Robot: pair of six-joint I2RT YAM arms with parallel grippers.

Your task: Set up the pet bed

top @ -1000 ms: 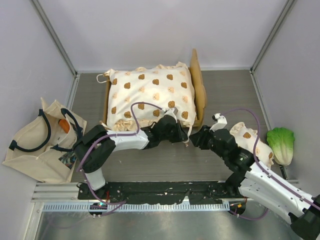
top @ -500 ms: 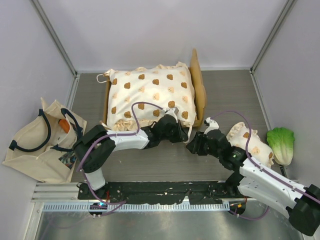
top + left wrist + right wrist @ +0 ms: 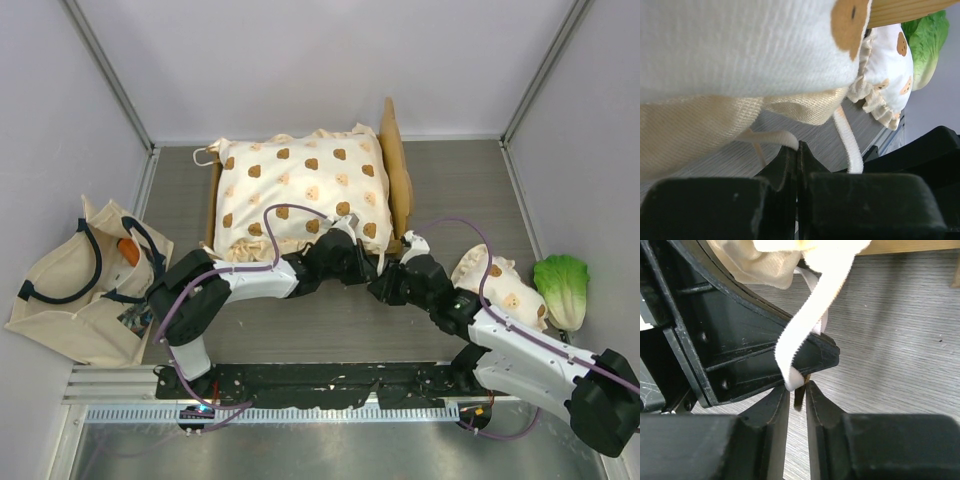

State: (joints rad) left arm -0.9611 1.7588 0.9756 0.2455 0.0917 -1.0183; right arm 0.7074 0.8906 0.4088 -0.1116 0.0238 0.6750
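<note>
1. Nearest my bases, my right pincer [image 3: 799, 387] sits low over the table [image 3: 300, 325] with its jaws narrow. The end of a white tie [image 3: 807, 325] touches its tips, but I cannot tell whether it is pinched.
2. Just beyond, almost tip to tip with it, my left pincer [image 3: 799, 146] is pressed closed on the end of a second tie [image 3: 772, 136]. Both ties hang from the near right corner of the cushion [image 3: 300, 185].
3. Off to my right, at about the same depth, a small bear-print pillow [image 3: 500, 288] with a frilled edge lies on the table, partly under my right arm. A green lettuce [image 3: 562, 290] lies just beside it, by the right wall.
4. Off to my left, a beige tote [image 3: 60, 320] lies slumped by the left wall with its mouth open. Something orange [image 3: 127, 250] shows inside it. A darker thing lower in the mouth is too small to name.
5. Farther back, the pet bed [image 3: 212, 200] stands mid-table, close to the back wall. Its wooden frame holds the cushion, cream with brown bears. The cushion fills the frame and bulges over the near edge, so the base is hidden.
6. Along the bed's right side the headboard [image 3: 397, 170] stands upright, with the cushion pressed against it.
</note>
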